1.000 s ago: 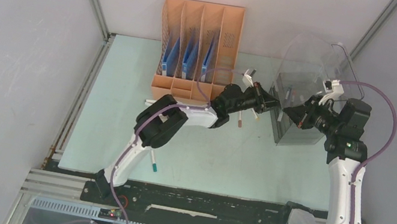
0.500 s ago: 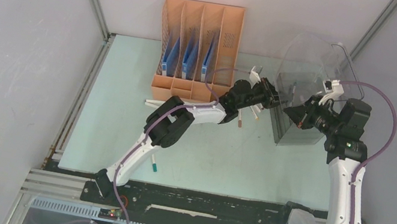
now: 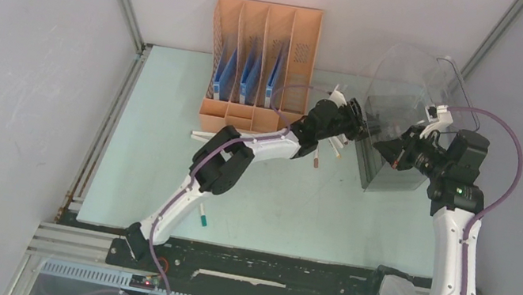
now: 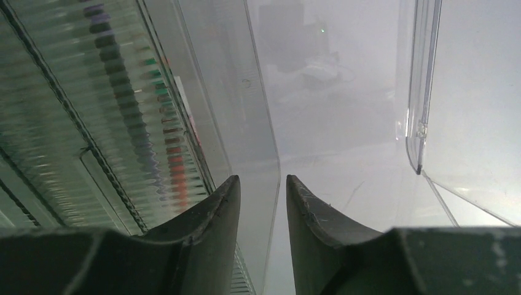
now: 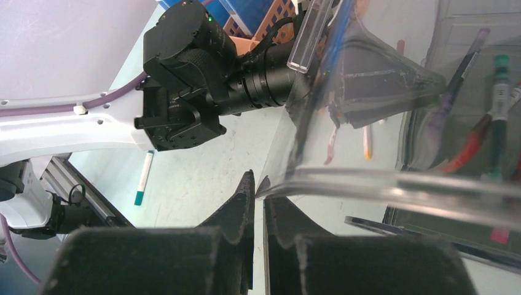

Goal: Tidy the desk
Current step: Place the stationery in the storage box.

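The desk (image 3: 154, 146) is a pale mint-green tabletop. At its back right stands the clear smoky drawer bin (image 3: 407, 120). My left gripper (image 3: 358, 124) is at the bin's left side. In the left wrist view its fingers (image 4: 261, 181) are apart and straddle the thin edge of a clear bin wall (image 4: 252, 123) without pressing on it. My right gripper (image 3: 385, 148) is also at the bin's left side. In the right wrist view it (image 5: 258, 181) is shut on the thin clear wall, just under the thick rim (image 5: 393, 184). Several pens (image 5: 499, 104) lie inside the bin.
An orange four-slot file rack (image 3: 261, 59) with blue folders stands at the back. Loose pens lie on the desk: a white one with a teal cap (image 3: 202, 216), two by the rack (image 3: 200, 135), and several under the left gripper. Grey walls surround the desk.
My left arm has reached further back and right, bringing its gripper against the bin's left wall. My right arm and the bin have not visibly moved.
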`<move>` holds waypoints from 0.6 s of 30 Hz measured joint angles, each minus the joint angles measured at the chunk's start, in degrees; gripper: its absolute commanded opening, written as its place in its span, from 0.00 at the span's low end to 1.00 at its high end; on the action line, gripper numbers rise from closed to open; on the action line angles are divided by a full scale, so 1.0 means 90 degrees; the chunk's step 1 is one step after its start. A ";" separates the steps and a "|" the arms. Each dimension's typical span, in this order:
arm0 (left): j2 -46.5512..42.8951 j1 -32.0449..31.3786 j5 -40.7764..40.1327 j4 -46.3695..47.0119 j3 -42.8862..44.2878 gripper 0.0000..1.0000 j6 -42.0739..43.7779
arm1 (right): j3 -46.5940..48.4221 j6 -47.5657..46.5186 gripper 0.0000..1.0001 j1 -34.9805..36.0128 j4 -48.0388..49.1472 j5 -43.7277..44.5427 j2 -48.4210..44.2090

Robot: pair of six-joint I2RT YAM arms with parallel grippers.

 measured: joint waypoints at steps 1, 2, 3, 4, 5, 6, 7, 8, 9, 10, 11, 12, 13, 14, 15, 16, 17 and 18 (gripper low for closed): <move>-0.0015 0.0000 -0.0005 -0.0022 -0.0002 0.43 0.0058 | 0.0000 0.0000 0.04 0.0000 0.0000 0.0000 0.0000; -0.0053 0.0000 -0.0022 -0.0053 -0.0029 0.42 0.0141 | 0.0000 0.0000 0.04 0.0000 0.0000 0.0000 0.0000; -0.0117 0.0000 -0.0051 -0.0097 -0.0097 0.42 0.0223 | 0.0000 0.0000 0.04 0.0000 0.0000 0.0000 0.0000; -0.0197 0.0000 -0.0068 -0.0143 -0.0177 0.42 0.0308 | 0.0000 0.0000 0.04 0.0000 0.0000 0.0000 0.0000; -0.0311 0.0000 -0.0097 -0.0187 -0.0313 0.43 0.0413 | 0.0000 0.0000 0.04 0.0000 0.0000 0.0000 0.0000; -0.0481 0.0000 -0.0112 -0.0221 -0.0542 0.43 0.0534 | 0.0000 0.0000 0.04 0.0000 0.0000 0.0000 0.0000; -0.0590 0.0000 -0.0126 -0.0253 -0.0670 0.43 0.0617 | 0.0000 0.0000 0.03 0.0002 0.0000 0.0000 0.0000; -0.0741 0.0000 -0.0160 -0.0250 -0.0869 0.43 0.0741 | 0.0000 0.0000 0.04 0.0005 0.0002 0.0000 0.0000; -0.0903 0.0000 -0.0189 -0.0277 -0.1083 0.43 0.0835 | 0.0000 0.0000 0.04 0.0010 0.0000 0.0002 0.0000; -0.1049 -0.0002 -0.0226 -0.0287 -0.1265 0.43 0.0935 | 0.0000 0.0000 0.04 0.0017 0.0000 0.0007 0.0000; -0.1200 -0.0007 -0.0265 -0.0279 -0.1472 0.43 0.1030 | 0.0000 -0.0002 0.04 0.0022 0.0002 0.0012 0.0000; -0.1375 -0.0007 -0.0289 -0.0274 -0.1702 0.43 0.1124 | 0.0000 -0.0002 0.04 0.0029 0.0002 0.0017 0.0000; -0.1515 -0.0007 -0.0318 -0.0257 -0.1880 0.43 0.1195 | 0.0000 -0.0002 0.04 0.0032 0.0000 0.0015 0.0000; -0.1632 -0.0007 -0.0338 -0.0216 -0.2038 0.43 0.1258 | 0.0000 -0.0002 0.04 0.0036 0.0000 0.0015 0.0000; -0.1761 -0.0012 -0.0359 -0.0155 -0.2215 0.43 0.1307 | 0.0000 -0.0002 0.04 0.0039 0.0000 0.0015 0.0000; -0.1894 -0.0012 -0.0391 -0.0066 -0.2453 0.43 0.1350 | 0.0000 -0.0005 0.04 0.0041 0.0000 0.0015 0.0000; -0.1994 -0.0012 -0.0406 -0.0010 -0.2633 0.43 0.1377 | 0.0000 -0.0005 0.04 0.0041 0.0000 0.0015 0.0000; -0.2096 -0.0012 -0.0418 0.0053 -0.2829 0.43 0.1421 | 0.0000 -0.0005 0.04 0.0041 0.0000 0.0015 0.0000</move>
